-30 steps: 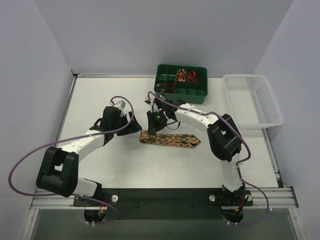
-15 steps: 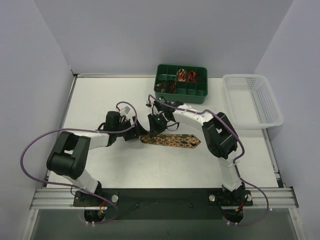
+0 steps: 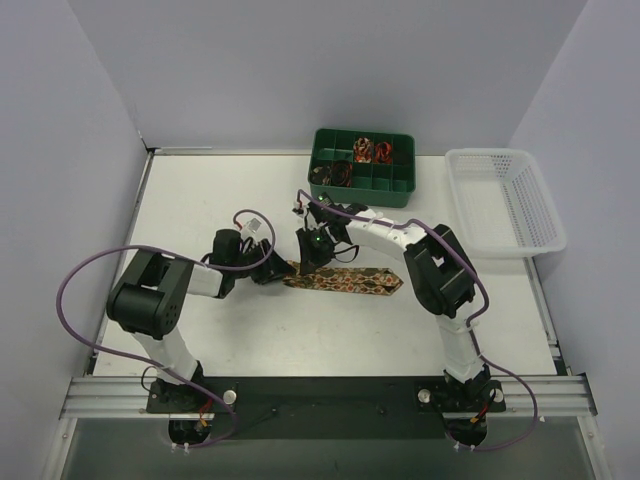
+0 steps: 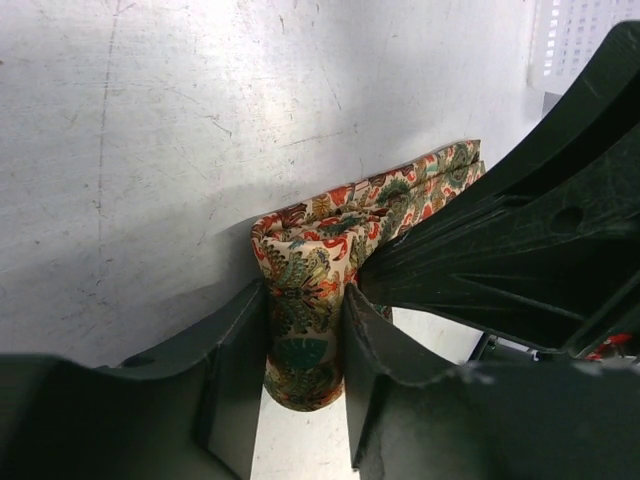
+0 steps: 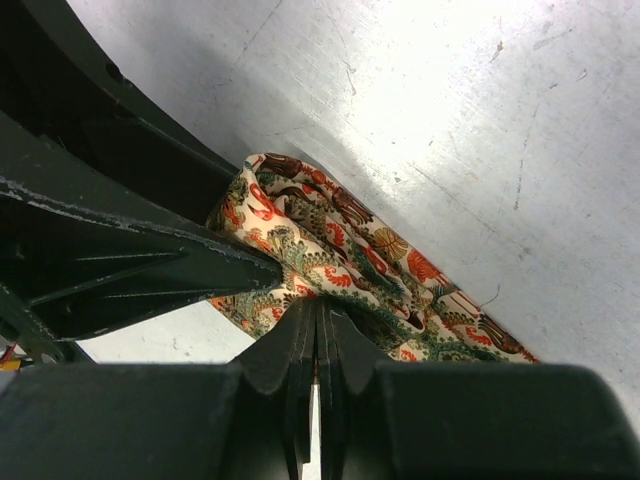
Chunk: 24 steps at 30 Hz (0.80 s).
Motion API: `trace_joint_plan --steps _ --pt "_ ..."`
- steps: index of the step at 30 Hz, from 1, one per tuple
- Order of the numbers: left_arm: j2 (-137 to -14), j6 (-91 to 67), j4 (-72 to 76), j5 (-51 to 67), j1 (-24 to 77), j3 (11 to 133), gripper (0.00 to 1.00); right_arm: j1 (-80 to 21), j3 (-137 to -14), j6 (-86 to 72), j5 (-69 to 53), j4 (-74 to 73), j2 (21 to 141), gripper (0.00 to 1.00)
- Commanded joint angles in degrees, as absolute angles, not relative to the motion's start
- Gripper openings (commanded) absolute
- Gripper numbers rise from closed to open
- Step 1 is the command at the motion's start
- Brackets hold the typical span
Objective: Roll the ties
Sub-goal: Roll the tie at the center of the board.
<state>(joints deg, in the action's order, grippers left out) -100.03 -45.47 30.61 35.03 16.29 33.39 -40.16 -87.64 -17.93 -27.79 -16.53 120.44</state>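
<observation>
Two grippers meet at one end of the tie (image 3: 345,281). The left gripper (image 4: 305,335) holds the folded end between narrow jaws, a finger touching each side. From it the tie lies flat, its long axis across the table, with the pointed tip farthest off. The right gripper (image 5: 316,318), just beside it, is closed tight with its tips against the fabric next to the fold; whether it pinches a layer I cannot tell. The left gripper is nearer the end, so rolling would likely run away from it along the tie. Beyond the right gripper, a green tray (image 3: 365,196) holds coils (image 3: 370,150) in several compartments. Farther right, a white basket (image 3: 487,153) shows only mesh.
</observation>
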Motion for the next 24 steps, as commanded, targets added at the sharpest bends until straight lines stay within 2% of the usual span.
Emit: trace_joint_plan --steps 1,4,9,18,24 --pt "-101.9 -48.2 41.0 38.1 16.3 32.9 0.36 -39.9 -86.7 -17.5 -25.8 -18.1 120.5 0.01" --pt "-103.7 -49.8 45.7 39.7 16.3 32.9 0.16 -40.0 -86.8 -17.4 -25.8 -18.0 120.4 0.01" --pt "-103.8 -49.1 45.9 39.7 16.1 33.8 0.04 -39.0 -88.3 -17.2 -26.1 -18.1 119.6 0.01" --pt "-97.6 -40.4 30.9 34.0 15.4 35.7 0.01 -36.4 -86.2 -16.3 -24.8 -18.5 114.3 0.01" --pt "-97.1 -39.3 28.5 33.5 15.2 36.8 0.01 -36.7 -85.6 -16.3 -25.3 -18.5 115.3 0.01"
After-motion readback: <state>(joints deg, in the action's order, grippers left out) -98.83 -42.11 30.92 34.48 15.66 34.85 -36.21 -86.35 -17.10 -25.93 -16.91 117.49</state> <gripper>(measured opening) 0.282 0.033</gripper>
